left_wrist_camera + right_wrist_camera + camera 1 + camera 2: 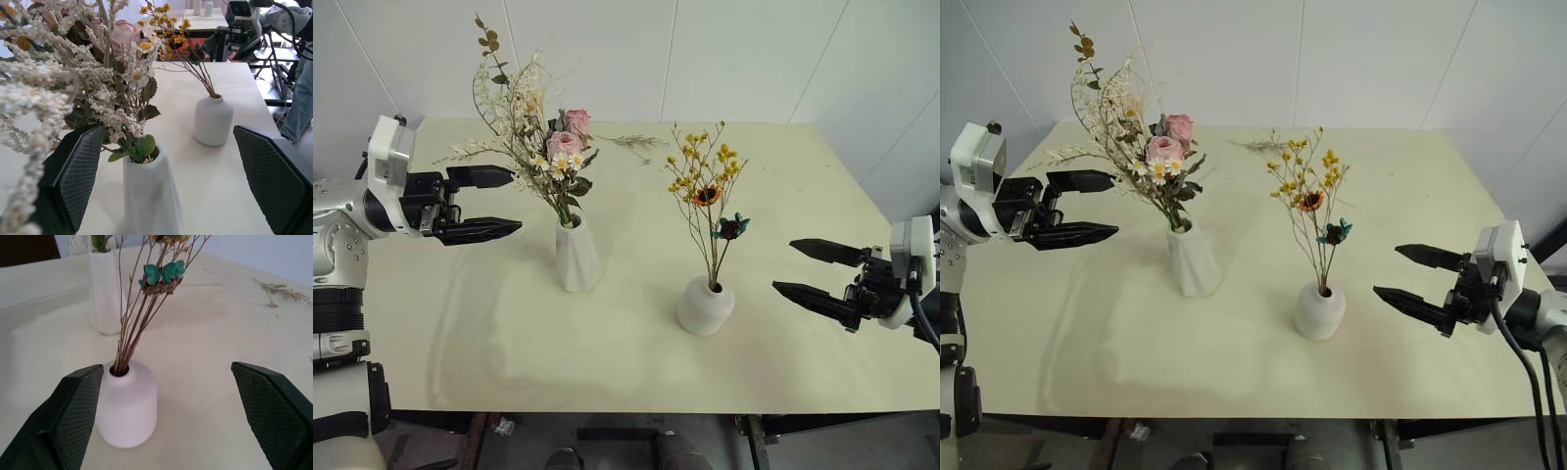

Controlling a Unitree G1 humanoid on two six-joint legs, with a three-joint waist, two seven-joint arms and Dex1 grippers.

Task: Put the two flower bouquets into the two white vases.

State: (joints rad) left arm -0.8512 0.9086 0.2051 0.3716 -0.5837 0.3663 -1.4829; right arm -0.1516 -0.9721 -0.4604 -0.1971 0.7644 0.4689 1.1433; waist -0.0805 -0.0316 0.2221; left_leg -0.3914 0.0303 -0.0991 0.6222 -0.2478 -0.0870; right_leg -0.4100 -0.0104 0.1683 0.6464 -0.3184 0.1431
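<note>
The bushy bouquet [540, 137] of pink roses, daisies and pale grasses stands upright in the tall twisted white vase [577, 255]. In the squat round white vase [706, 305] stands the slim bouquet [707, 186] of small yellow blossoms on thin brown stems. My left gripper [499, 203] hovers open to the left of the tall vase, level with the leaves, holding nothing. My right gripper [808, 266] is open to the right of the squat vase, apart from it and empty. In the right wrist view the squat vase [127, 404] sits between the spread fingers [78, 416].
A small loose dried sprig [631, 143] lies on the cream table [636, 362] behind the vases. A white wall rises behind the table. In the left wrist view, equipment on stands [244, 24] is beyond the table's far side.
</note>
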